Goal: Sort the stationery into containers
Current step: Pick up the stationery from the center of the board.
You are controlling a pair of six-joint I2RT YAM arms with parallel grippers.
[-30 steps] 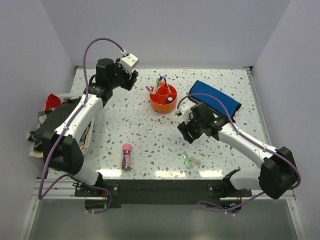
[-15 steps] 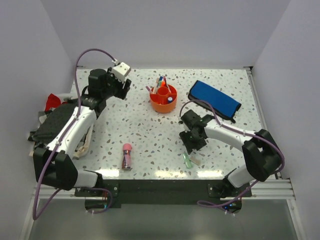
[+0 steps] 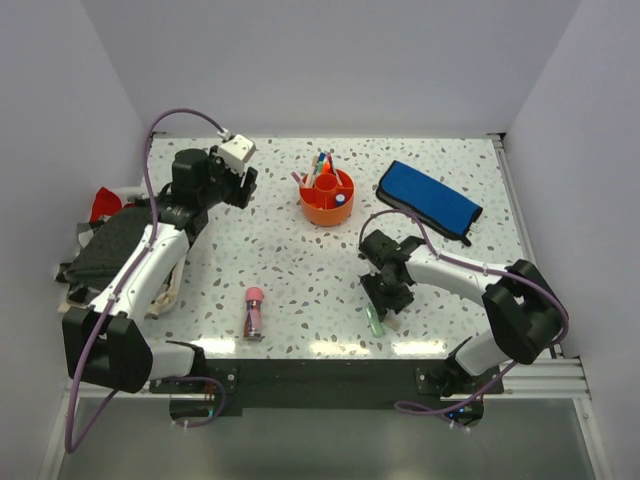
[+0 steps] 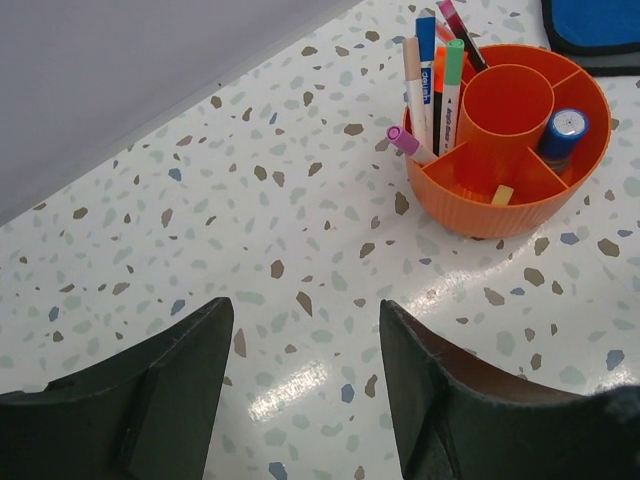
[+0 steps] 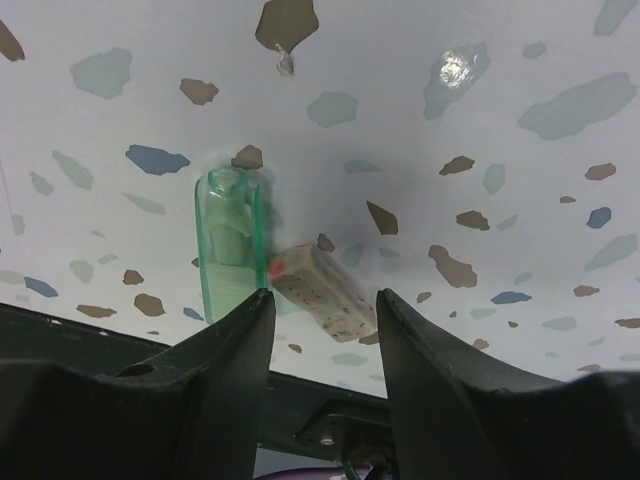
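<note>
The orange caddy (image 3: 327, 196) stands at the back centre with several pens upright in it; it also shows in the left wrist view (image 4: 508, 138), with a blue-capped marker (image 4: 560, 133) and a beige eraser (image 4: 502, 195) in ring compartments. A pink-capped glue tube (image 3: 253, 312) lies front left. A green marker (image 5: 228, 242) and a speckled beige eraser (image 5: 322, 291) lie touching near the front edge. My right gripper (image 5: 322, 298) is open, low over the eraser, jaws either side of it. My left gripper (image 4: 303, 310) is open and empty, left of the caddy.
A blue pouch (image 3: 430, 201) lies at the back right. Dark and red cloth items (image 3: 100, 235) sit off the table's left edge. The table's front edge and black rail (image 5: 330, 425) lie just past the eraser.
My right gripper has moved forward from mid-table down to the green marker and eraser. My left arm has drawn back to the left, away from the caddy.
</note>
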